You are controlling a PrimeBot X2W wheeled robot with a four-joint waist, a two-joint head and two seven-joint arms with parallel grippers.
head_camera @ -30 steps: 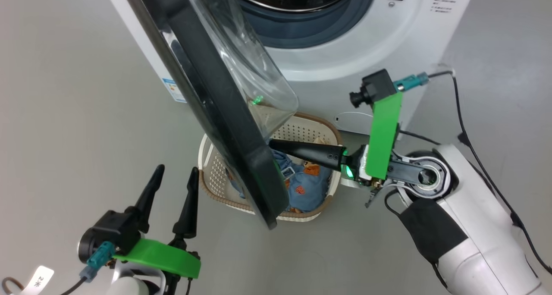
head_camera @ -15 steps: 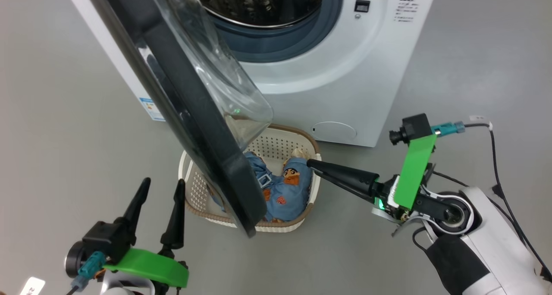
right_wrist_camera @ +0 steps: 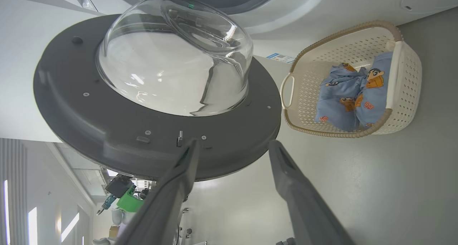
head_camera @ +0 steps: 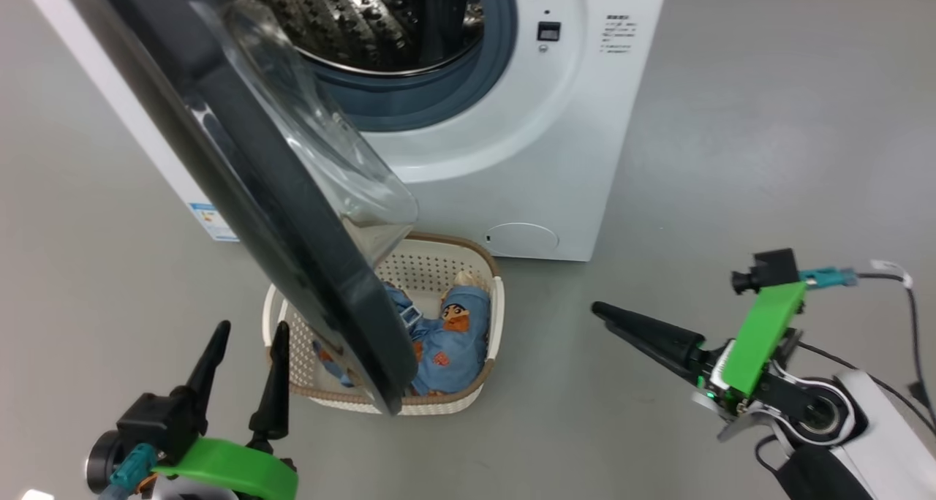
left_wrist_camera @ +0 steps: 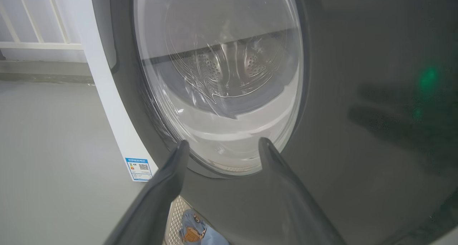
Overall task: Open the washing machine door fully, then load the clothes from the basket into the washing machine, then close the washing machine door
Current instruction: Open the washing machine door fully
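The washing machine door (head_camera: 329, 295) is standing swung out from the washing machine (head_camera: 556, 156), its black rim hanging over the left part of the basket (head_camera: 496, 317), which is sitting on the floor (head_camera: 731, 156) just before the machine's front with the clothes (head_camera: 453, 339) lying heaped inside. The left gripper (head_camera: 252, 327) is hovering near the basket's front-left corner, fingers spread apart and empty, facing the door's outer side. The right gripper (head_camera: 601, 313) is hovering over the floor, right of the basket and apart from it, fingers likewise parted and empty, pointing toward the door's inner side.
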